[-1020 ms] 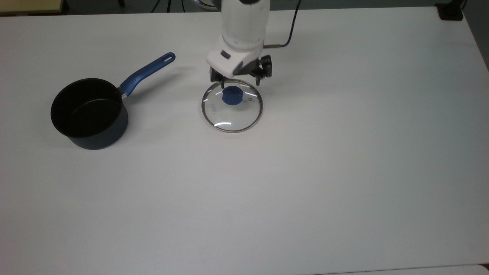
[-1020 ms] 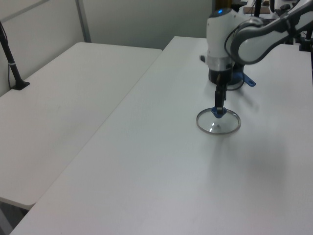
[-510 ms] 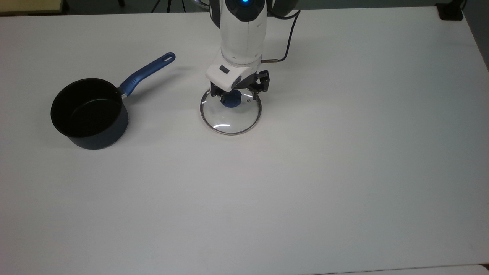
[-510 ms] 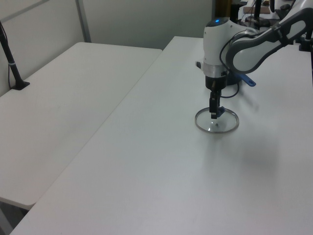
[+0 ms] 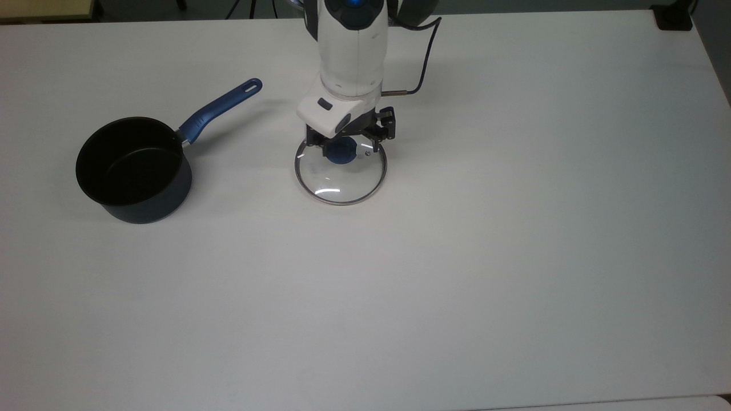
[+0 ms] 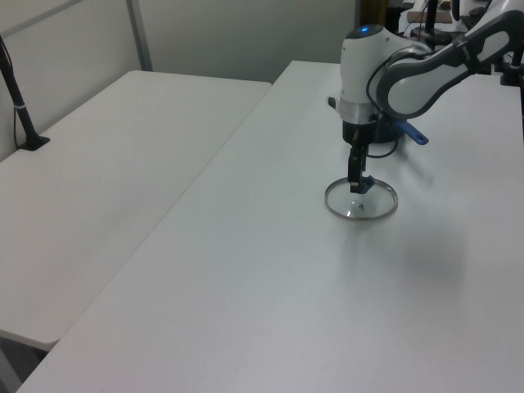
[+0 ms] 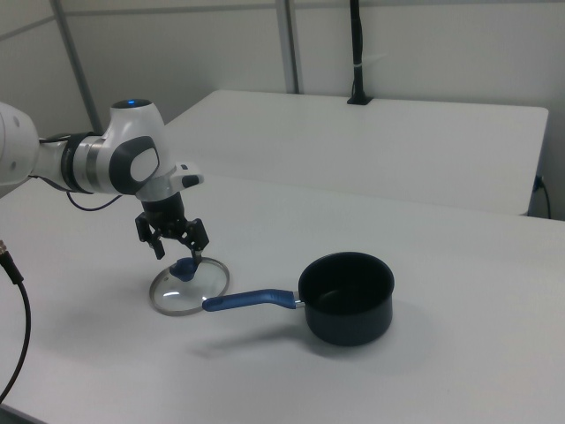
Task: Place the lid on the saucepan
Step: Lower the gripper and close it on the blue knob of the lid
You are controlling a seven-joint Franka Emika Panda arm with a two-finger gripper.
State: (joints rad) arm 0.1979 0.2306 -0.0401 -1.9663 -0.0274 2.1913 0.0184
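The lid [image 5: 341, 181] is a clear glass disc with a metal rim and a blue knob, on the white table [image 5: 514, 228] near its middle. My gripper [image 5: 342, 147] points straight down and is open above the knob. The saucepan [image 5: 134, 168] stands upright and uncovered toward the top view's left, well apart from the lid, its long blue handle [image 5: 220, 108] pointing up-right. In the right view the gripper [image 7: 184, 256] is above the lid [image 7: 185, 299] left of the saucepan [image 7: 346, 296]. In the left view the lid [image 6: 361, 206] lies below the gripper [image 6: 354, 184].
A black cable [image 5: 425, 57] runs from the arm across the table's far side. A second white table [image 6: 98, 180] adjoins on the left view's left, with a black post [image 6: 20, 110] on it. Bare table lies between lid and saucepan.
The gripper came down over the blue knob and stayed open. Gripper and lid have since shifted together a little toward the top view's left.
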